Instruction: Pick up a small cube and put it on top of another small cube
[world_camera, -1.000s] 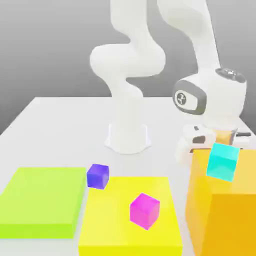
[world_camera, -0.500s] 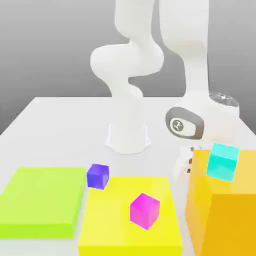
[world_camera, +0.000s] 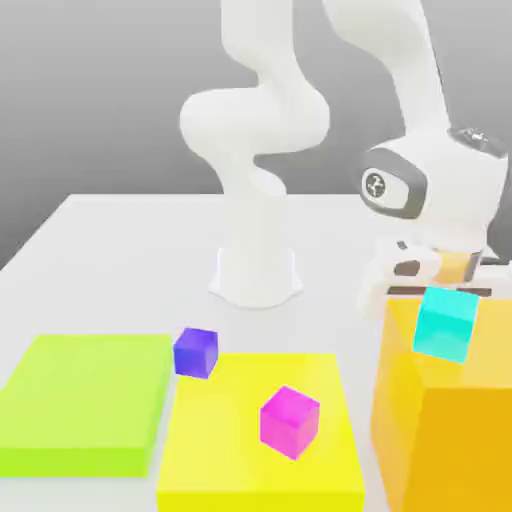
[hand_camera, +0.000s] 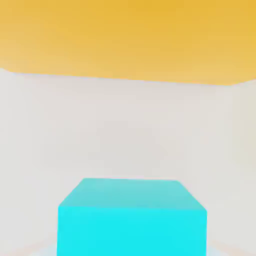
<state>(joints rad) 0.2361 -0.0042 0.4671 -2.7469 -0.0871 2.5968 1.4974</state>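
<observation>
The small cube (world_camera: 445, 323) is translucent cyan and rests on top of a tall orange block (world_camera: 445, 430) at the exterior view's right. My gripper (world_camera: 440, 285) hangs just behind and above it, shut; I cannot tell whether it touches the cube. The hand view has another cyan cube (hand_camera: 131, 217) close up, with the orange surface (hand_camera: 125, 35) beyond it. A magenta cube (world_camera: 290, 422) lies on a flat yellow slab (world_camera: 230, 470). A purple cube (world_camera: 195, 352) sits at that slab's far left corner.
A flat lime-green slab (world_camera: 85, 400) lies at the exterior view's left, beside the yellow one. The arm's white base (world_camera: 257, 270) stands mid-table behind the slabs. The orange block is much taller than both slabs.
The hand dipped low behind the orange block half a second ago and has risen again. The jaws went from wide open to shut. The cyan cube on the orange block has stayed in place.
</observation>
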